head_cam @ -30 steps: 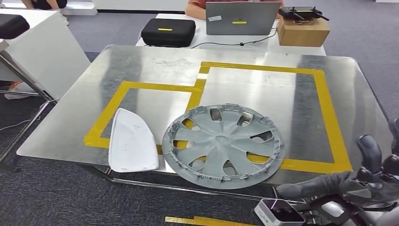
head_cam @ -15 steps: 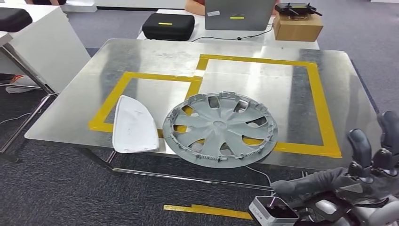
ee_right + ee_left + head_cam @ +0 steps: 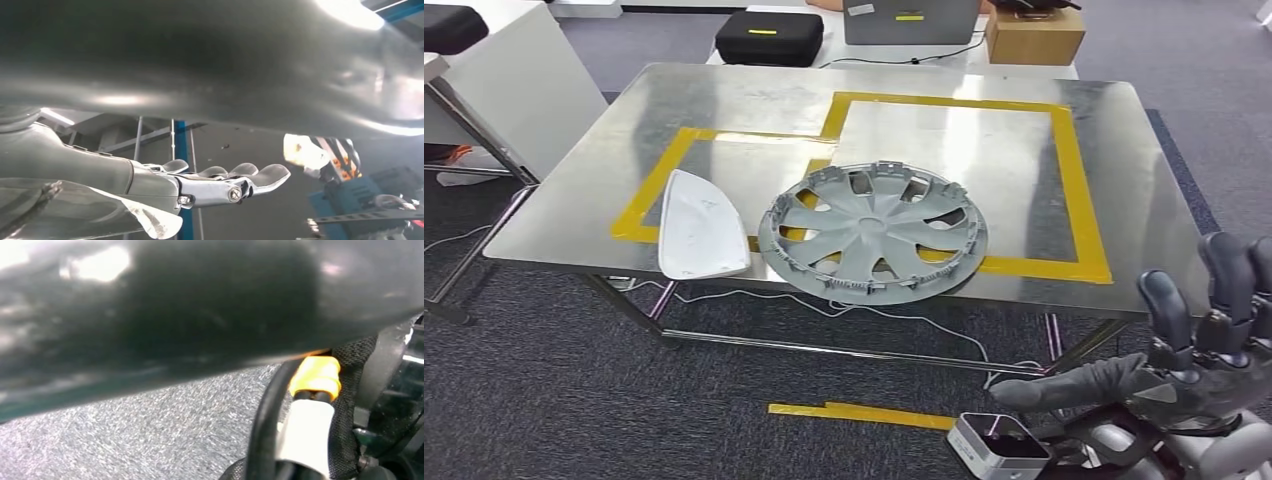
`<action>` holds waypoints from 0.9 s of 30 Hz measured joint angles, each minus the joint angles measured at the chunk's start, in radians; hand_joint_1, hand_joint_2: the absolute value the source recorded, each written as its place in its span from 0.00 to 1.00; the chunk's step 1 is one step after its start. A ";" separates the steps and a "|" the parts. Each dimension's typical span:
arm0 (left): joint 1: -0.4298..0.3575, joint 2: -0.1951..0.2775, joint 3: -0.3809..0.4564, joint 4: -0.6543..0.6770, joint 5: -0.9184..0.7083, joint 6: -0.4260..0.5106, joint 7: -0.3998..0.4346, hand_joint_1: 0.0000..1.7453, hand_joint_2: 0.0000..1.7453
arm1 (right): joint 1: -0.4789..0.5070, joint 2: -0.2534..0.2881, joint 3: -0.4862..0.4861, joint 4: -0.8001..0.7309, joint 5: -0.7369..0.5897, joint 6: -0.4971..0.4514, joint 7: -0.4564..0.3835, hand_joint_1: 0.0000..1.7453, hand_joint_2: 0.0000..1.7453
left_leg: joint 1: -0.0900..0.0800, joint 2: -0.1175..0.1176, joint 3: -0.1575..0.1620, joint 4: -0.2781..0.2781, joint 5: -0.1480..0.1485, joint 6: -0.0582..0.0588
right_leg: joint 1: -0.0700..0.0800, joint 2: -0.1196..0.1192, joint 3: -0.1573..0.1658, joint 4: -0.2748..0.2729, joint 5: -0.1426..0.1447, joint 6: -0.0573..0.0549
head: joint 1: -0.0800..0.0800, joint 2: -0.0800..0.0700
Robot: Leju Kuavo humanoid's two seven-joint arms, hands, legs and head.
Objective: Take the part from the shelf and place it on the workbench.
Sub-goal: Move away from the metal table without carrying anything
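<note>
Grey carpet floor (image 3: 574,400), steel tabletop (image 3: 1124,180) marked with yellow tape rectangles (image 3: 1079,190), white side desks behind.

Right hand (image 3: 1194,365) low at the near right corner of the tabletop, off its edge and over the floor; fingers spread and upright, thumb stuck out sideways, holding nothing. In the right wrist view the same hand (image 3: 220,182) is flat and extended with empty fingers. Left hand: the left wrist view gives dark blur and cables, cannot tell its state.

Outward from the hand: grey wheel cover (image 3: 872,232), the task part as far as I can judge, lies flat on the tabletop at the near edge, straddling the tape line and overhanging the edge slightly. White curved panel (image 3: 701,225) just beside it on the left, its near end also at the edge. Far side: black case (image 3: 769,38), laptop (image 3: 911,20), cardboard box (image 3: 1034,38).

Risk: the wheel cover sits on the lip, so a bump from arm or body while turning away could tip it off. It is also not fully inside a taped box, so placement may count as off-target.

Versus earlier frames: the whole scene sits farther off and higher in the head view, so the camera backed away; both parts keep their spots on the tabletop. The right hand has risen slightly in frame.
</note>
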 joint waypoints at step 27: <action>0.020 0.009 0.008 -0.028 -0.012 0.027 0.067 0.00 0.00 | 0.080 -0.052 -0.003 0.091 0.045 0.086 0.274 0.00 0.00 | -0.001 -0.004 0.056 0.017 -0.085 0.023 | -0.010 -0.002 -0.064 0.080 0.024 0.038 | 0.000 0.000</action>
